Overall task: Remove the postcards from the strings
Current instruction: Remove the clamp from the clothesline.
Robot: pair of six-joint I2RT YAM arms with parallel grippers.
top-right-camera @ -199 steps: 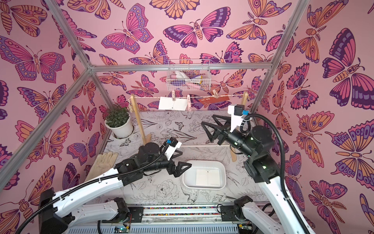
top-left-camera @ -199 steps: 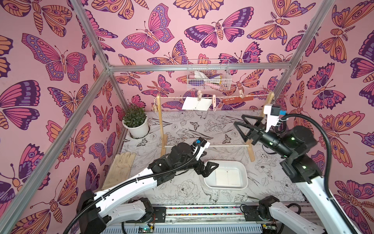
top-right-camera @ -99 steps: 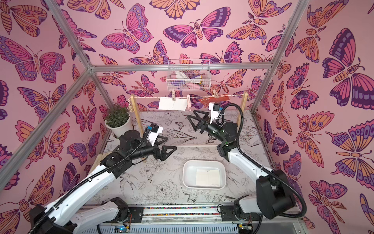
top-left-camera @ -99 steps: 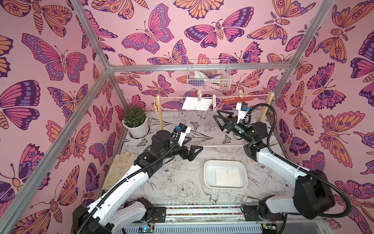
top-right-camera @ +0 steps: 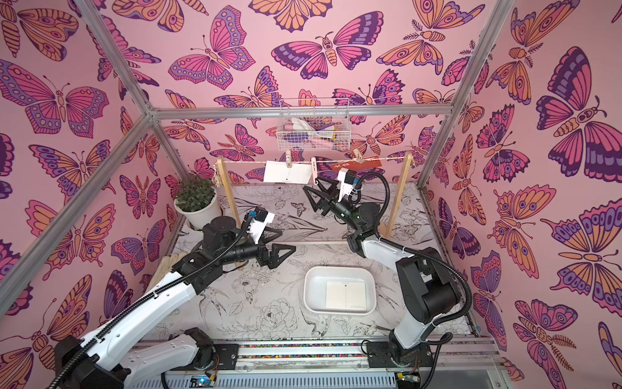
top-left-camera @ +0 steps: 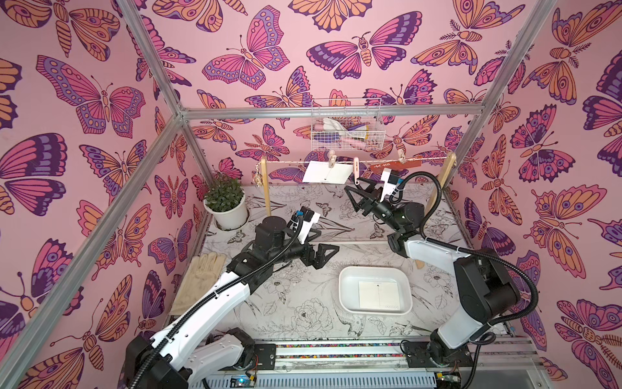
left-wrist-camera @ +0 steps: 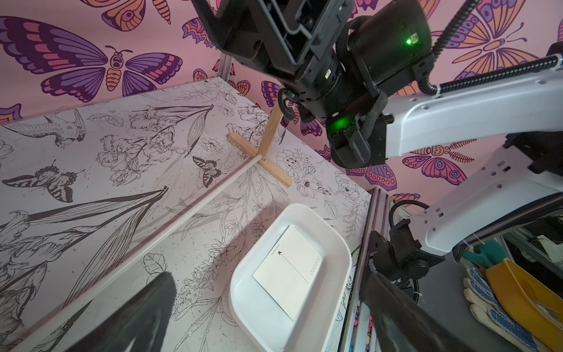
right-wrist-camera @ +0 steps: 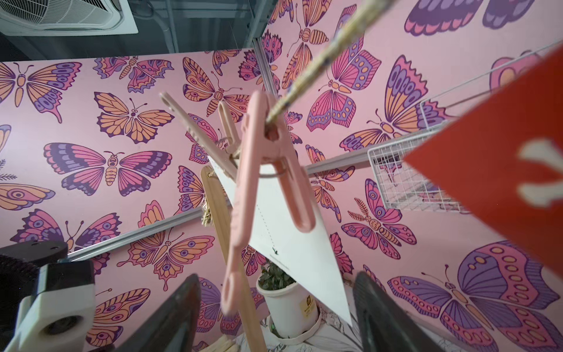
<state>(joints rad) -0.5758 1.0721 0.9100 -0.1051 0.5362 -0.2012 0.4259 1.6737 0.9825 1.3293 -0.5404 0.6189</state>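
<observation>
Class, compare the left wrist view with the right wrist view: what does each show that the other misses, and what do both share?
Only the left wrist view shows the white tray with a flat white postcard lying in it, and the white dowel rod. Only the right wrist view shows the string, a pink clothespin on it, the hanging white postcard, the red postcard and the potted plant. Both show the wooden rack and the butterfly wall.

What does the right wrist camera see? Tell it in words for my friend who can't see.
A pink clothespin hangs from the twine in front of a white postcard, just ahead of the open right end effector. A red postcard hangs close by, and butterfly wallpaper fills the background.
</observation>
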